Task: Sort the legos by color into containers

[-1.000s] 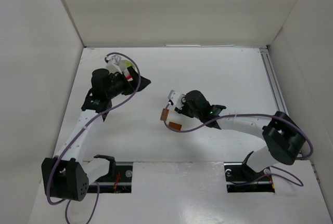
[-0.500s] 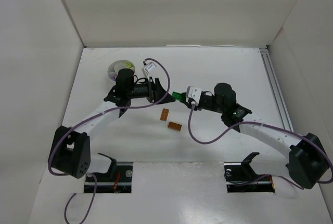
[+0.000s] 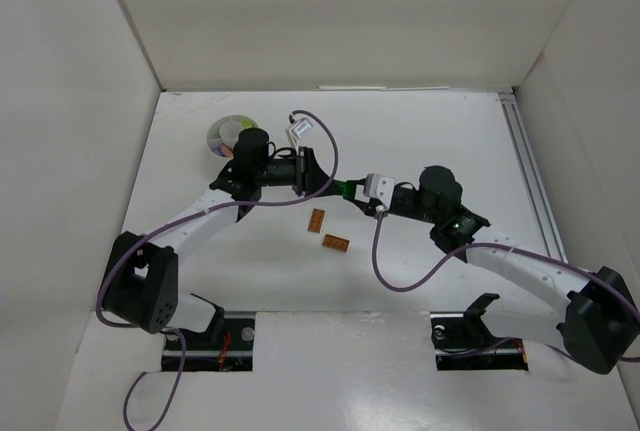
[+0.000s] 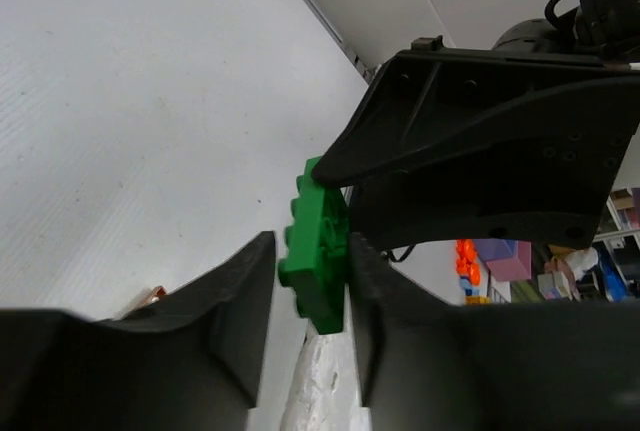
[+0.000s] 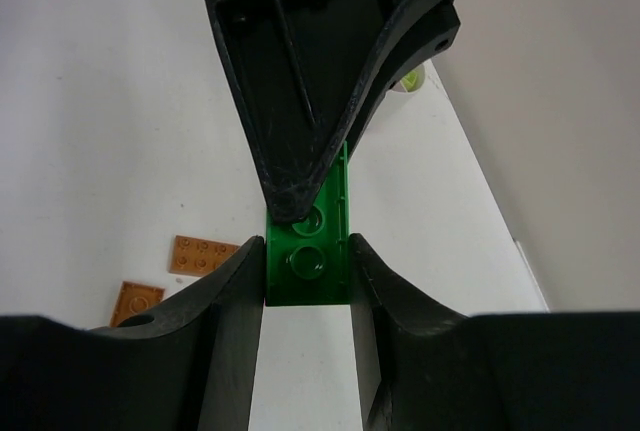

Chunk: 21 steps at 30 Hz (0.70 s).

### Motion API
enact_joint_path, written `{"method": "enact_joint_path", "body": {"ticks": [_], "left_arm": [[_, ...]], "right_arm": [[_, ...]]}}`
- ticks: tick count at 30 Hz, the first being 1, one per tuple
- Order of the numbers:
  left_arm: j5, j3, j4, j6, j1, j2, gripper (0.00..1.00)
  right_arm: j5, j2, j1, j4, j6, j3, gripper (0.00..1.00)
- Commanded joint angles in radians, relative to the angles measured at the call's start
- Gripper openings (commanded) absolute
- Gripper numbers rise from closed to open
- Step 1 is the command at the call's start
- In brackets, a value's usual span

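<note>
A green lego (image 3: 346,188) hangs above the table's middle, gripped from both sides. My right gripper (image 5: 308,251) is shut on its near end, fingers on the brick's two side edges (image 5: 310,269). My left gripper (image 4: 312,251) has its jaws closed on the flat faces of the same brick (image 4: 320,271), studs toward the left finger. From above, the left gripper (image 3: 312,173) and right gripper (image 3: 352,189) meet tip to tip. The white divided dish (image 3: 226,133) sits at the back left, behind the left arm, with small coloured pieces inside.
Two flat orange legos (image 3: 317,220) (image 3: 336,243) lie on the table just in front of the grippers, also seen in the right wrist view (image 5: 203,255). White walls enclose the table. A metal rail (image 3: 527,166) runs along the right side.
The left arm swung from the dish to the middle. The right arm rose from the table with the green lego. The left jaws, open half a second ago, have closed on the brick.
</note>
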<state>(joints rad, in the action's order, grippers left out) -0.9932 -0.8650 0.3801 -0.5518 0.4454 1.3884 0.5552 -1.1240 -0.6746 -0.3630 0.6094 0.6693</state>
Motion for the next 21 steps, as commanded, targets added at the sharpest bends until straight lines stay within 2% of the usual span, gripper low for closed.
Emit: {"method": "enact_joint_path", "body": {"ticks": [1, 2, 3, 4, 8, 10, 11, 12, 16, 19, 20, 21], "left_arm": [[-0.004, -0.039, 0.057, -0.002, 0.004, -0.04, 0.26], [0.005, -0.039, 0.057, -0.011, 0.004, -0.04, 0.18], [0.014, -0.039, 0.057, -0.011, 0.004, -0.049, 0.04], [0.014, -0.039, 0.057, -0.02, 0.004, -0.049, 0.0], [0.047, -0.039, 0.057, -0.031, 0.004, -0.078, 0.0], [0.076, -0.039, 0.02, -0.019, 0.004, -0.089, 0.0], [0.094, -0.064, -0.028, -0.01, 0.004, -0.089, 0.0], [0.117, -0.078, -0.058, 0.015, 0.004, -0.089, 0.0], [0.283, -0.164, -0.233, 0.081, -0.046, -0.089, 0.0], [0.483, -0.258, -0.387, 0.108, -0.102, -0.069, 0.0], [0.619, -0.293, -0.439, 0.118, -0.146, -0.057, 0.0], [0.674, -0.366, -0.525, 0.118, -0.171, -0.04, 0.0]], "right_arm": [[0.003, 0.009, -0.023, -0.073, -0.008, 0.004, 0.18], [-0.009, 0.009, -0.035, -0.073, -0.008, 0.004, 0.18], [-0.032, 0.009, -0.036, -0.073, -0.008, 0.004, 0.18], [-0.044, 0.009, -0.045, -0.073, -0.008, 0.004, 0.18], [-0.089, 0.009, -0.045, -0.073, -0.008, 0.004, 0.29], [-0.125, 0.009, -0.045, -0.051, -0.008, 0.004, 0.45], [-0.136, 0.009, -0.045, -0.051, -0.008, 0.004, 0.57], [-0.146, 0.009, -0.045, -0.039, -0.017, 0.015, 0.99], [-0.227, 0.0, -0.036, 0.016, -0.048, 0.038, 1.0], [-0.339, -0.025, 0.006, 0.065, -0.104, 0.058, 1.0], [-0.372, -0.034, 0.021, 0.082, -0.105, 0.058, 1.0], [-0.382, -0.034, 0.036, 0.1, -0.12, 0.068, 1.0]]}}
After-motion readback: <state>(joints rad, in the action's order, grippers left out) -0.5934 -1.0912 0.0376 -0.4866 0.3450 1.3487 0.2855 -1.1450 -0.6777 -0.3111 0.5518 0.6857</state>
